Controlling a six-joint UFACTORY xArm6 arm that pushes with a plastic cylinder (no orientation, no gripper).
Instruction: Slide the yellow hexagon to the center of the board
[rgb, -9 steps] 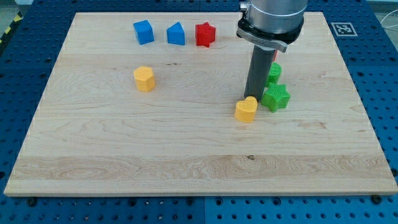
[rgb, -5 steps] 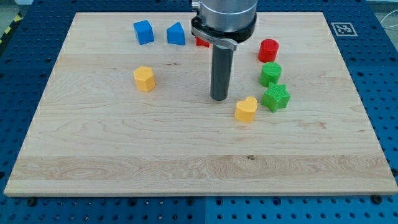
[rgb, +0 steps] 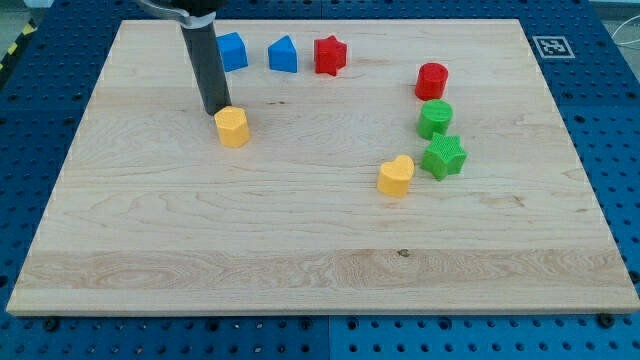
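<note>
The yellow hexagon (rgb: 232, 127) lies on the wooden board (rgb: 300, 240), left of the middle and toward the view's top. My tip (rgb: 214, 111) stands just to the upper left of it, touching or nearly touching its edge. The dark rod rises from there toward the view's top. A second yellow block, heart-shaped (rgb: 396, 176), lies right of the board's middle.
A blue cube (rgb: 231, 51), a blue block with a sloped top (rgb: 283, 54) and a red star (rgb: 329, 55) line the top edge. A red cylinder (rgb: 432, 80), a green cylinder (rgb: 435, 119) and a green star (rgb: 443, 157) stand in a column at the right.
My rod has swept left across the board, from beside the yellow heart and green star to the upper left of the yellow hexagon. No block has moved.
</note>
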